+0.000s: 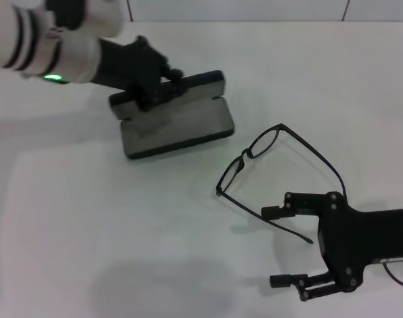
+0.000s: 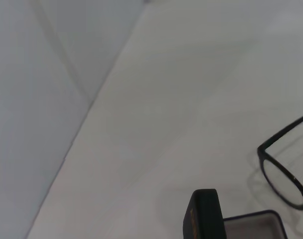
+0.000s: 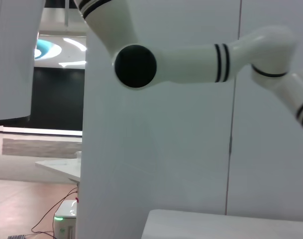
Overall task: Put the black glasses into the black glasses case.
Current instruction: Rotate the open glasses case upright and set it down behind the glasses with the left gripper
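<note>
1. White table [image 1: 89,232], pale wall behind.
2. Case [image 1: 178,126] open at 11 o'clock, lid up; left gripper [image 1: 153,83] on the lid's rim, finger gap unclear, can't tell.
3. Glasses [image 1: 267,165] unfolded at 3 o'clock, apart from case.
4. Right gripper [image 1: 280,246] at 5 o'clock, jaws wide, upper finger [image 1: 275,212] just beside one temple, holding nothing.
5. Risk: thin temple slips or frame skids on closing; lid may drop if left lets go.

The left gripper [image 1: 151,83] covers part of the case [image 1: 178,126] lid. The picture's edge cuts off the right gripper's [image 1: 280,246] arm.
</note>
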